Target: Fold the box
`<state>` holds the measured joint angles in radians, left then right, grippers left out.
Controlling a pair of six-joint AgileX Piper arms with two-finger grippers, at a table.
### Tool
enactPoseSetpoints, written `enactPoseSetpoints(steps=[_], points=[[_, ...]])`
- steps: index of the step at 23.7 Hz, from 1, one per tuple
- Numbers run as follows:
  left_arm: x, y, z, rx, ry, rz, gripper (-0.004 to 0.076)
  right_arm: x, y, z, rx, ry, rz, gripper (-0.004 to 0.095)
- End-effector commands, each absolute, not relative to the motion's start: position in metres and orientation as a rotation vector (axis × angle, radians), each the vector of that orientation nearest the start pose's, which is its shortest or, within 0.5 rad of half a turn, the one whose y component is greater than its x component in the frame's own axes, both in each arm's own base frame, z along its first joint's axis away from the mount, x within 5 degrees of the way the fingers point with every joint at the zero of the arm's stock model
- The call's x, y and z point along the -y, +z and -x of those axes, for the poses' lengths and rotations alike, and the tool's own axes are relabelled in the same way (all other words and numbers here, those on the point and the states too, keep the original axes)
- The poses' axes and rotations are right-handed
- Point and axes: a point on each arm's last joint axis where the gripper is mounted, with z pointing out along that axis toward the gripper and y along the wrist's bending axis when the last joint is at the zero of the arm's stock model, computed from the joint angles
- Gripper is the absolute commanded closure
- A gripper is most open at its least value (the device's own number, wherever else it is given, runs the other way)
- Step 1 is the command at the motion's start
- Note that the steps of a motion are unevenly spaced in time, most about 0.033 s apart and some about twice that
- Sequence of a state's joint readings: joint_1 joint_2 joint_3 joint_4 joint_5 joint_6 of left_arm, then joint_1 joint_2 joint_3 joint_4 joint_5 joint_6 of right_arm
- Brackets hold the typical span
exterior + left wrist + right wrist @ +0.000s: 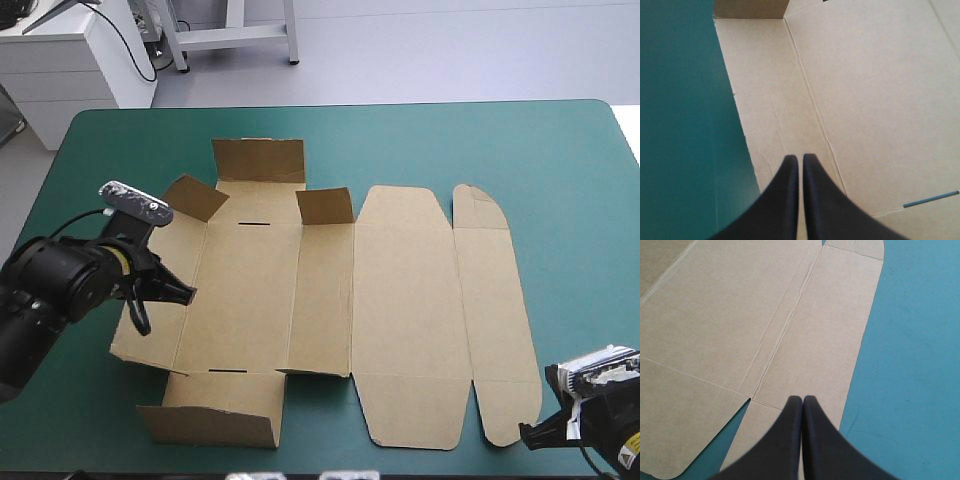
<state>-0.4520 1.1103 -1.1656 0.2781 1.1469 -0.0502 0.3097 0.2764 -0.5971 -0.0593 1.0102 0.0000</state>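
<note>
Teal-green cover [560, 200]: bare around the work. No stop or fence is seen at any edge, so nothing would check a sliding sheet.
Box [400, 310]: a cut brown sheet lying at the table's centre, its long axis from 9 to 3 o'clock. The right half lies flat. On the left half several flaps are already lifted. The task is judged to be at an early stage.
Near wall [210, 425]: raised at 6 o'clock of the left half and not tucked. It is judged likely to spring back if the sheet is jolted.
Far flap [258, 160]: raised at 12 o'clock of the left half, with two smaller corner flaps tilted up beside it.
Left gripper [185, 293]: placed over the side panel at 9 o'clock of the box. The fingers are pressed together in one point and nothing is held between them.
Right gripper [527, 436]: placed at 5 o'clock of the box, over the corner of the rounded end flap. The fingers are closed and empty.
Slot [255, 224]: a narrow cut near the far fold, with a second near the 6 o'clock fold.
Risk 1: a push from closed fingers could shift the whole sheet, as it is not pinned down.
Risk 2: a panel lifted off its score line could be creased crooked.
Risk 3: tabs could miss the narrow slots if the walls lean.
</note>
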Motion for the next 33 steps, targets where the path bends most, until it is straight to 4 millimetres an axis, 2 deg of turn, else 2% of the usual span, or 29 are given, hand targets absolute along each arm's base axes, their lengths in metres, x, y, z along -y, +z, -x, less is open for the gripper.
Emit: enactPoseSetpoints(steps=[1,5,8,13,14,16,18,20,22,28,33], points=[[0.065,0.385,-0.211,-2.429,0.223,-0.511,0.0708,-0.007,0.318,-0.039,-2.07,0.098,0.324,0.0929],[0.051,0.373,-0.226,-2.523,0.142,-0.491,0.0708,-0.007,0.318,-0.039,-2.063,0.099,0.323,0.0929],[0.029,0.367,-0.234,-2.581,0.012,-0.435,0.0708,-0.007,0.318,-0.039,-2.063,0.099,0.323,0.0929],[-0.011,0.364,-0.223,-2.671,-0.203,-0.395,0.0708,-0.007,0.318,-0.039,-2.068,0.098,0.323,0.0929],[-0.026,0.364,-0.222,-2.662,-0.23,-0.3,0.0708,-0.006,0.318,-0.039,-2.068,0.093,0.324,0.0929],[-0.049,0.363,-0.218,-2.666,-0.214,-0.165,0.0708,-0.006,0.318,-0.039,-2.066,0.094,0.324,0.0929],[-0.06,0.362,-0.215,-2.669,-0.172,-0.156,0.0708,-0.006,0.317,-0.039,-2.073,0.093,0.324,0.0929],[-0.065,0.362,-0.215,-2.66,-0.15,-0.159,0.0708,-0.006,0.317,-0.039,-2.071,0.093,0.324,0.0929],[-0.067,0.359,-0.218,-2.668,-0.179,-0.085,0.0708,-0.006,0.317,-0.039,-2.071,0.093,0.324,0.0929],[-0.068,0.338,-0.24,-2.713,-0.368,-0.044,0.0706,-0.006,0.317,-0.039,-2.068,0.074,0.356,0.0929],[-0.066,0.324,-0.254,-2.709,-0.527,-0.021,0.0584,-0.005,0.318,-0.039,-2.059,0.046,0.372,0.0929]])
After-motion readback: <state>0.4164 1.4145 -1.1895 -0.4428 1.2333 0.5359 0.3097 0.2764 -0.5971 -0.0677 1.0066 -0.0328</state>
